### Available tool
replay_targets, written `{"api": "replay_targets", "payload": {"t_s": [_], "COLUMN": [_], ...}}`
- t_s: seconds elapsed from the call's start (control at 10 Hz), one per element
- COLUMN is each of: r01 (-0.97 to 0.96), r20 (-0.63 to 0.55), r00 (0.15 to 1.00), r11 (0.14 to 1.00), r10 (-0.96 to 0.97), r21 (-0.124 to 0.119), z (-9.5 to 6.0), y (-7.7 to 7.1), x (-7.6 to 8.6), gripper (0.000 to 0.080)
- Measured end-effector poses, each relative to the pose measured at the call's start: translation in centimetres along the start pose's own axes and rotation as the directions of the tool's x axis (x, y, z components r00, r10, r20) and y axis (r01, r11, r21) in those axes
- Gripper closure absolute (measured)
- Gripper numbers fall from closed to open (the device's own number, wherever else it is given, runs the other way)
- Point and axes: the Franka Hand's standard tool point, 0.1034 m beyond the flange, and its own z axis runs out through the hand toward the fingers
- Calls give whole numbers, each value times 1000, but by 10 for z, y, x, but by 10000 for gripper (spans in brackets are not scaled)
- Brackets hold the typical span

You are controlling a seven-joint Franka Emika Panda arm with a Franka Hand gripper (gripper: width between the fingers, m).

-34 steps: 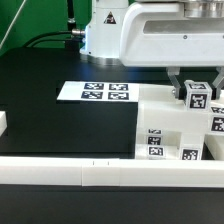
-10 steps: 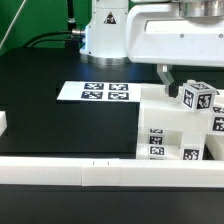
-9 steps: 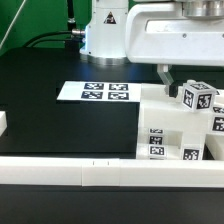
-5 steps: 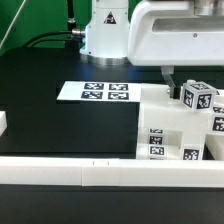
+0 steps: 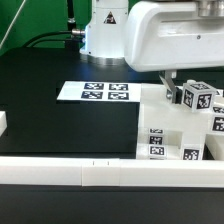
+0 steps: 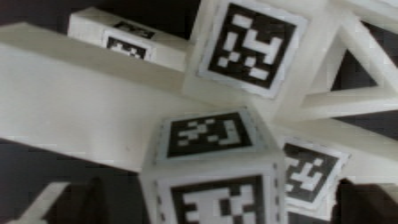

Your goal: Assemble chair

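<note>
While the arm hangs low over the far right of the black counter [image 5: 60,125], the chair [image 5: 165,130] sits bunched up at the exterior view's right edge, tight against the long white rail [image 5: 90,172] along the near side. My guess is the rail works as a backstop so the parts can't slide when pushed on.

The tool [image 5: 190,92] is down at a cube-ended peg [image 5: 197,98] that pokes up above the blocky white stack. One dark finger [image 5: 168,88] shows just left of the cube, the other is hidden, so I honestly cannot tell if the peg is being pinched or just straddled. The peg sits tilted over the stack, which reads like it's being seated or about to be.

The marker board [image 5: 96,92] lies flat further left, its right end reaching the white stack.

The wrist view gives what the outside camera can't: tagged faces up close [image 6: 214,137] and diagonal white bars [image 6: 338,105] (the X-brace, probably). It's too tight and blurry to show contact, though.
</note>
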Motion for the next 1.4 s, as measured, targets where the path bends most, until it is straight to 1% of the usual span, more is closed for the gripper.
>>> {"api": "replay_targets", "payload": {"t_s": [0.1, 0.2, 0.3, 0.6, 0.7, 0.9, 1.0, 1.1, 1.2, 1.3, 1.4], "r01": [0, -1, -1, -52, -97, -292, -446, -490, -597, -657, -677], "r20": [1, 1, 1, -1, -11, -26, -29, -29, -26, -23, -22], "r00": [1000, 1000, 1000, 999, 995, 956, 894, 871, 802, 753, 736], "r11": [1000, 1000, 1000, 999, 995, 956, 895, 871, 802, 754, 736], "r10": [0, 1, 1, 52, 97, 292, 446, 491, 597, 657, 677], "r21": [0, 0, 0, 0, 0, 10, 18, 20, 24, 25, 24], "z": [0, 0, 0, 0, 1, 1, 1, 0, 1, 0, 0], "y": [0, 1, 1, 3, 3, 4, 2, 2, 2, 2, 3], "x": [0, 0, 0, 0, 0, 0, -1, -1, -1, -1, -2], "gripper": [416, 416, 517, 517, 517, 517, 515, 515, 515, 515, 515]}}
